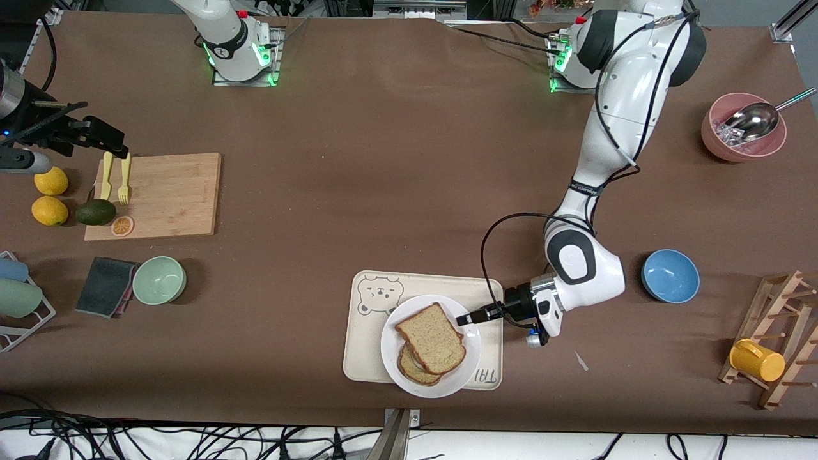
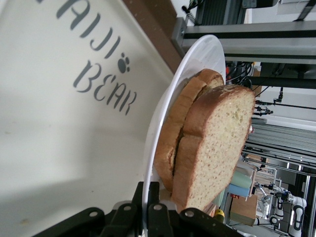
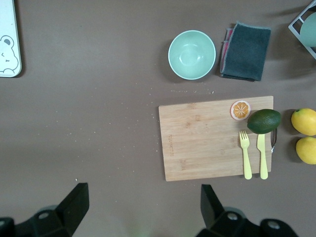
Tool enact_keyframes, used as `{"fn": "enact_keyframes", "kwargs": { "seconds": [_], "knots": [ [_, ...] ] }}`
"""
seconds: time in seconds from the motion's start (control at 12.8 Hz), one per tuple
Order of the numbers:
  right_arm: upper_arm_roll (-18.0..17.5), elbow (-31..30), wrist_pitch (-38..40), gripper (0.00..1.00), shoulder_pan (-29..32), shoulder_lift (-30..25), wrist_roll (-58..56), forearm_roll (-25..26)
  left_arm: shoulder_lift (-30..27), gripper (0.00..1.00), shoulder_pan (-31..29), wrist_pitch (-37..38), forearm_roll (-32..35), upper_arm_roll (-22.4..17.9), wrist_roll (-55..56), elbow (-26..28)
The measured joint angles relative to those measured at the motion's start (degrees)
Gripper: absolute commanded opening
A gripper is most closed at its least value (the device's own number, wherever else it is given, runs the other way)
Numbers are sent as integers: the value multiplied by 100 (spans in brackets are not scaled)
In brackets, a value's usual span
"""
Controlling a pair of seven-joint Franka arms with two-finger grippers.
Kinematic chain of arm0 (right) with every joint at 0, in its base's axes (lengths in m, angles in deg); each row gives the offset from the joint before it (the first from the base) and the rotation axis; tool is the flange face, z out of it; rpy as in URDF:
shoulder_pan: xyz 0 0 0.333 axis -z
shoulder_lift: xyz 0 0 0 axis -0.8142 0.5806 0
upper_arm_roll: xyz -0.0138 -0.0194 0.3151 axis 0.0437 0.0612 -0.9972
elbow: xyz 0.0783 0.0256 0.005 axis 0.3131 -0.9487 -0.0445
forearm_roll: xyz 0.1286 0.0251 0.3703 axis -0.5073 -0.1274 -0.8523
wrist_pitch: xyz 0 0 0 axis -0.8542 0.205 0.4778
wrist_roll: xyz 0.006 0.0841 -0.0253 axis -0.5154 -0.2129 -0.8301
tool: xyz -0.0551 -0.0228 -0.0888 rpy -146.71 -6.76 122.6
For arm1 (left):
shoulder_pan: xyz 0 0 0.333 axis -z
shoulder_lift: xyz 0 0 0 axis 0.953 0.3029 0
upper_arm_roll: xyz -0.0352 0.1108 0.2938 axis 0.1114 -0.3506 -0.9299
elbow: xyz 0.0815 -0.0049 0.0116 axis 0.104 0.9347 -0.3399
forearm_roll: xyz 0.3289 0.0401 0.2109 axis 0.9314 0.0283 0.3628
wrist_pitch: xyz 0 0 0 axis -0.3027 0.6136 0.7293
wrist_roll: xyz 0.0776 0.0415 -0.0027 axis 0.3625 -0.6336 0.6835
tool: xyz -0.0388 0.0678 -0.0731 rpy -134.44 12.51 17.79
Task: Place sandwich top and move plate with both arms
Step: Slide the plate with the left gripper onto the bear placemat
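Bread top on the stack, plate held over the bear tray

The sandwich top (image 1: 433, 339) is a brown bread slice w/ a darker crust, squarish w/ one round end. It lies flat on a lower slice, turned a bit so the two don't line up, and part of the lower one peeks out on the side nearer the front cam. In the left wrist view the sandwich top (image 2: 212, 148) pokes out past the slice under it. The plate (image 1: 396, 358) is small, round, plain white. It is held by the left gripper above the cream bear tray at the front of the surface, and its rim hangs a little over the tray's front edge.
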Motion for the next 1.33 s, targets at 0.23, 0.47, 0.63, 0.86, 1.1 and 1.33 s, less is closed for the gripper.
{"fn": "enact_keyframes", "kwargs": {
  "seconds": [0.23, 0.47, 0.63, 0.86, 1.1, 1.33],
  "knots": [
    [0, 0, 0, 100, 0, 0, 0, 0, 142, 0, 135, -4, 0, 26, 51, -24],
    [0, 0, 0, 100, 0, 0, 0, 0, 196, 100, 246, -30, 0, 27, 71, -24],
    [0, 0, 0, 100, 0, 0, 0, 0, 198, 100, 245, -30, 0, 25, 67, -19],
    [0, 0, 0, 100, 0, 0, 0, 0, 162, 100, 228, -29, 17, -2, 63, -75],
    [0, 0, 0, 100, 0, 0, 0, 0, -42, 100, 140, 133, 573, -18, 169, -124],
    [0, 0, 0, 100, 0, 0, 0, 0, -366, 100, 6, 314, 1922, -20, 476, -92]
  ]
}}
